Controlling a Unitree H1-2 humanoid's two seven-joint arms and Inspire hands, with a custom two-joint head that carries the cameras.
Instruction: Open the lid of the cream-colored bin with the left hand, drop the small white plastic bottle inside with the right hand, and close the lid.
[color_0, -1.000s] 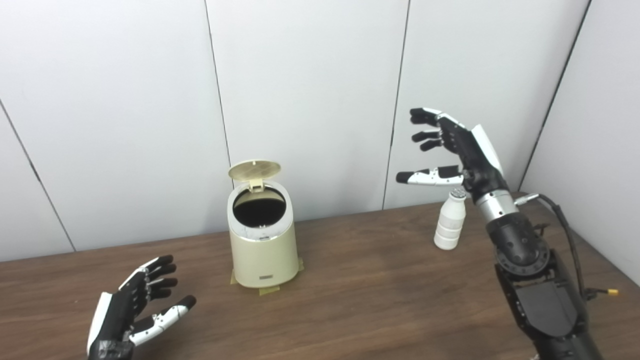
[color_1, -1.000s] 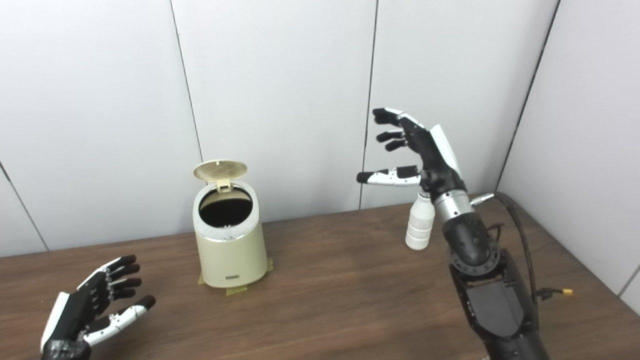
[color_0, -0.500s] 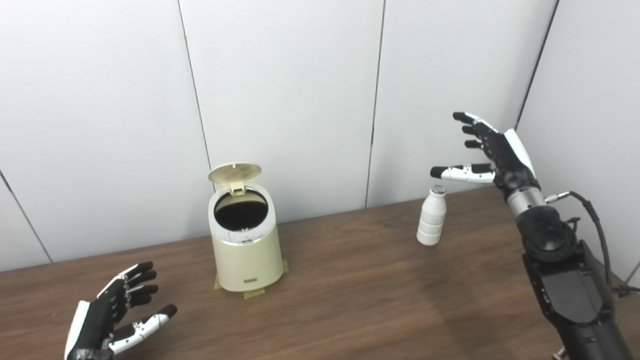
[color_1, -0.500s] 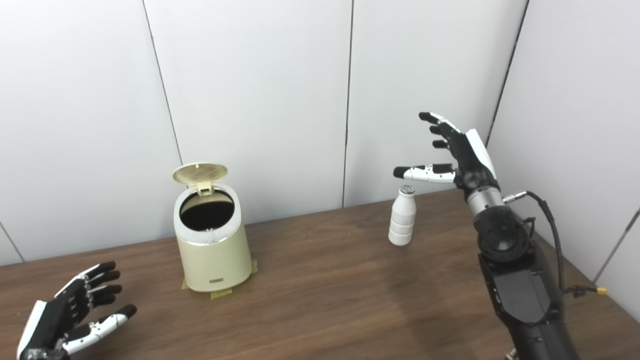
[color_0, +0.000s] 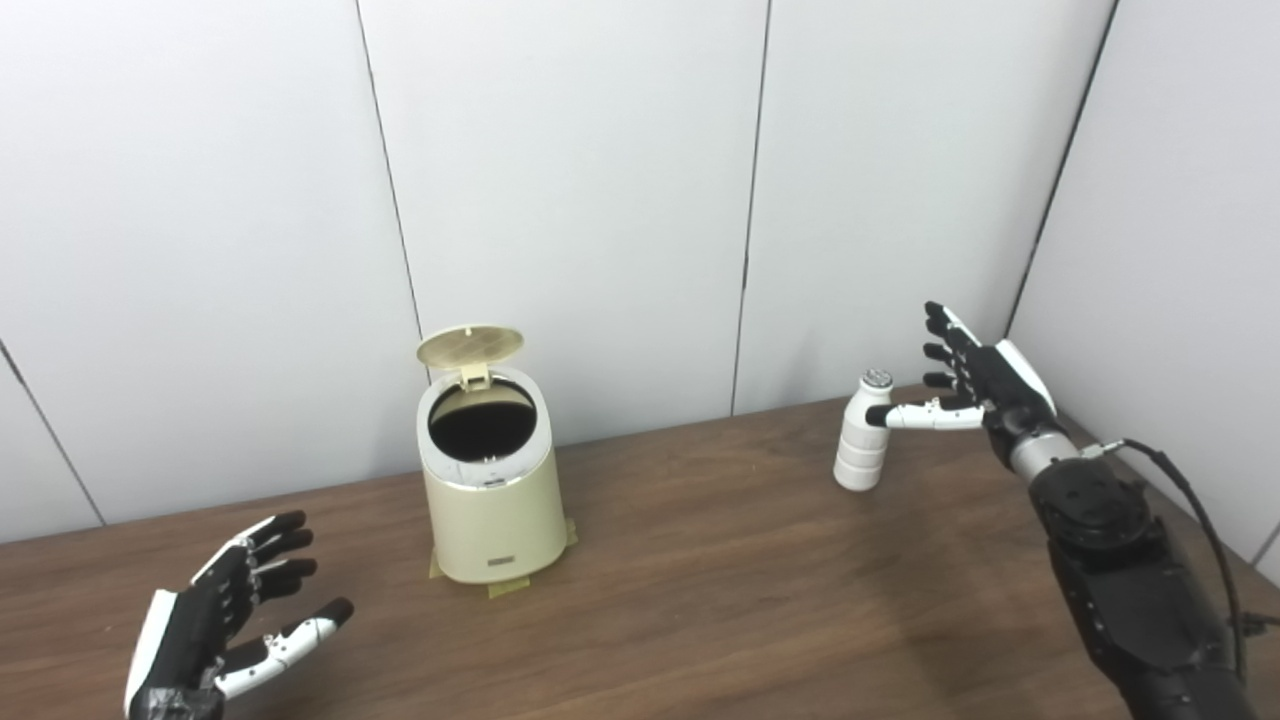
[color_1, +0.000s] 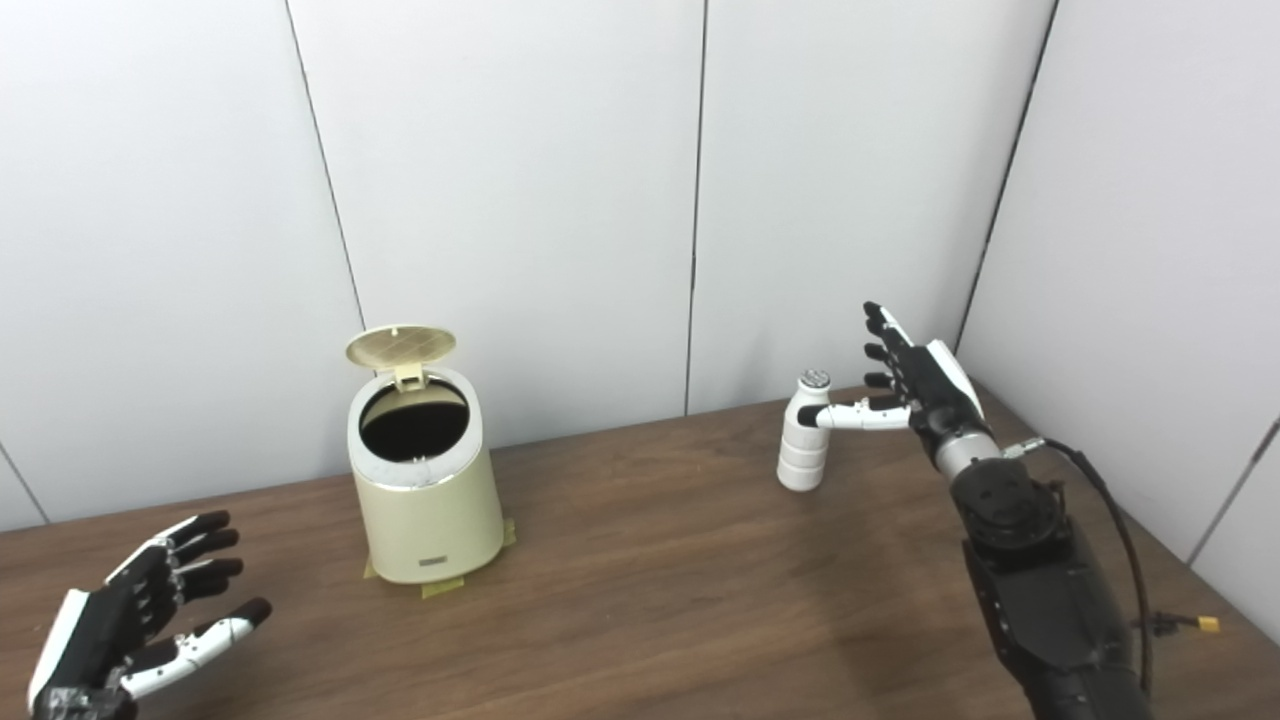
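The cream-colored bin (color_0: 488, 500) stands on the wooden table (color_0: 700, 590), left of centre. Its round lid (color_0: 470, 345) is tipped up and back, and the dark inside shows. The small white plastic bottle (color_0: 862, 432) stands upright at the back right. My right hand (color_0: 972, 385) is open just right of the bottle at the level of its neck, with the thumb tip at the bottle and the other fingers spread above and behind it. My left hand (color_0: 225, 625) is open and empty over the table's front left, well apart from the bin.
White wall panels (color_0: 580, 180) stand right behind the table. A side wall (color_0: 1180, 250) closes off the right. A black cable (color_1: 1110, 520) runs along my right forearm, with a small yellow connector (color_1: 1205, 625) near the table's right edge.
My right hand has come down from above the bottle to its right side, thumb at its neck. The view shifted right early on. The bin, lid, bottle and left hand stayed put.
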